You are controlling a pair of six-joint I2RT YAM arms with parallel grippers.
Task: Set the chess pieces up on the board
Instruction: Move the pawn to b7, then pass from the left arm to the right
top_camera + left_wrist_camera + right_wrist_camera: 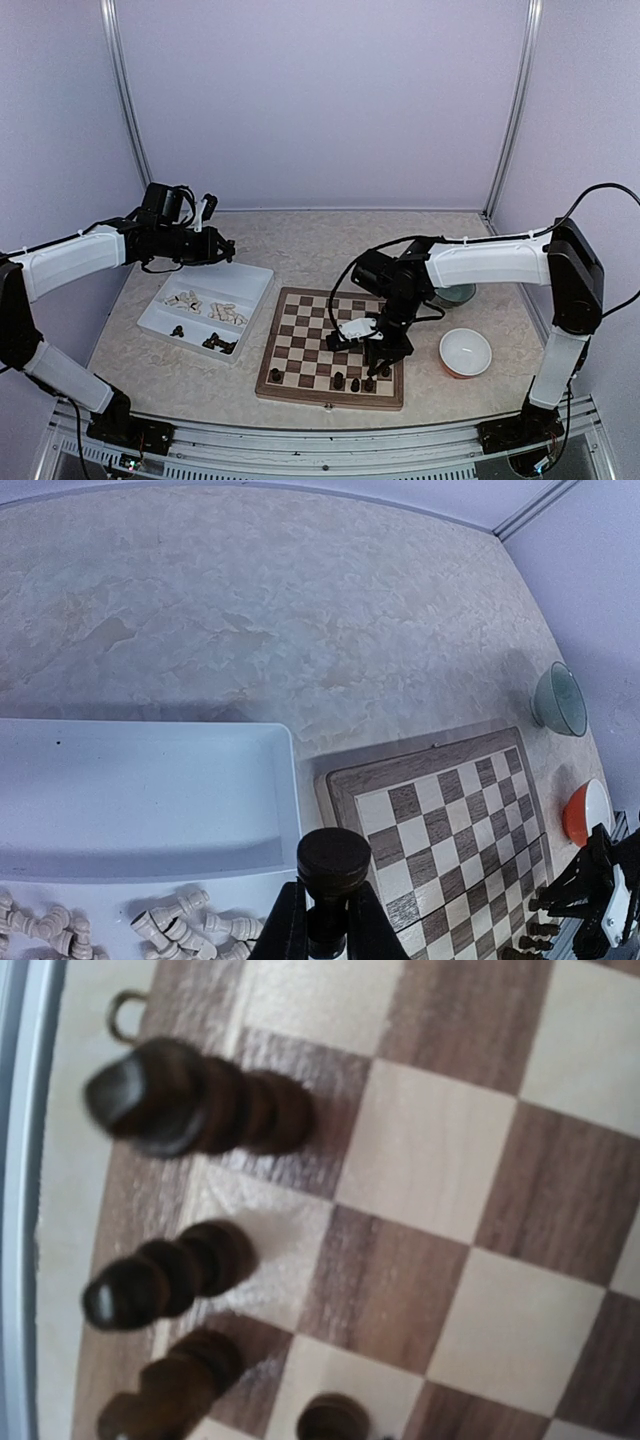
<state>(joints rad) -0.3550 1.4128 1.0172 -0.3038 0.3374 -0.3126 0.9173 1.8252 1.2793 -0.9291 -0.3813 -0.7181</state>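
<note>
Plainly, left claw (pixel 328 925) pinching dark piece (pixel 333 858), right claw (pixel 377 360) state unclear (tips cropped)

Standing here, I can't make out a single word, number, brand or sign. Nothing is legible on the board (pixel 300 350) or on the chess pieces (pixel 338 380). The same goes for the white tray (pixel 240 280) at its nine o'clock and the two bowls (pixel 465 352) out around three o'clock.
</note>
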